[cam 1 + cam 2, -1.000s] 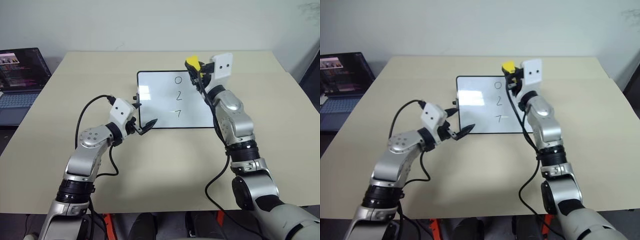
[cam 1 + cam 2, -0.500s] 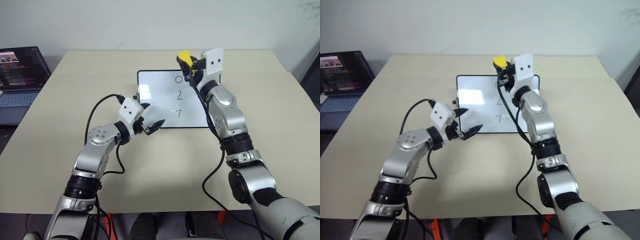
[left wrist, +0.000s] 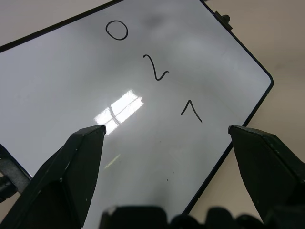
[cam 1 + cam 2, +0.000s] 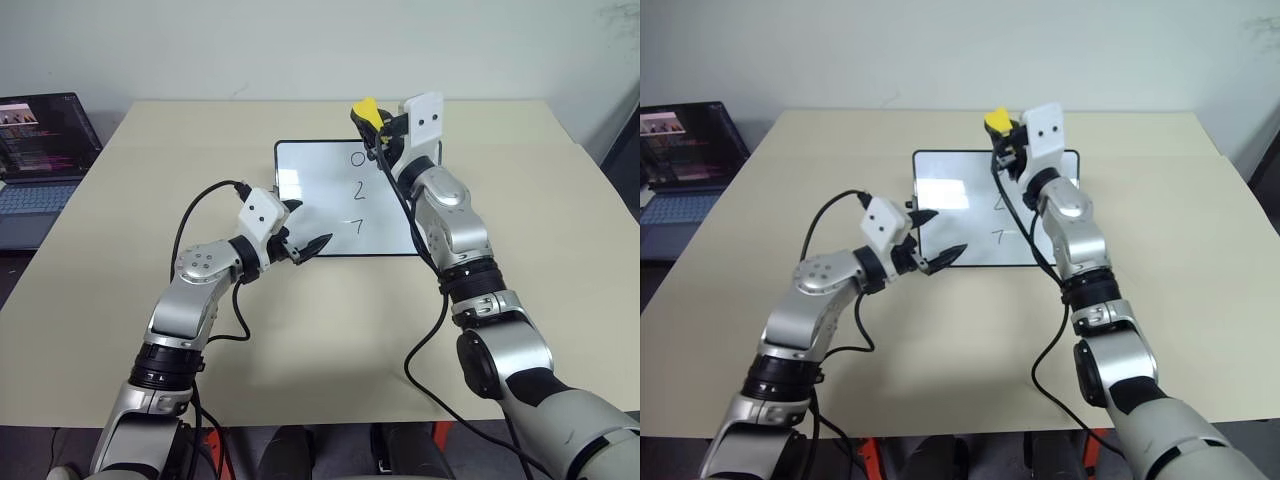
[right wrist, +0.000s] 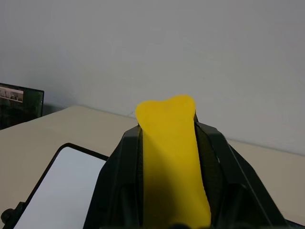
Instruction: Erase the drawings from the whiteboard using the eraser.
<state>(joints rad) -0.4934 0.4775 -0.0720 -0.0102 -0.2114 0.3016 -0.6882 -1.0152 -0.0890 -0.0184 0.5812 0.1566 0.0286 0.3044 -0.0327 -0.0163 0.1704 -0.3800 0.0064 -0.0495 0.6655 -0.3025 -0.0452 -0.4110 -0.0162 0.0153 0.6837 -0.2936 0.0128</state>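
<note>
Altogether: three drawings (image 4: 356, 191), one whiteboard (image 4: 310, 205), one eraser (image 4: 365, 109)

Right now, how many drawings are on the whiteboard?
3, in a column on the whiteboard: a "0" at the far end, a "2" in the middle, a "7" nearest the robot. None look hidden.

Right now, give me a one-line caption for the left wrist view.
Open left gripper hovering over the whiteboard, its drawings unerased.
</note>
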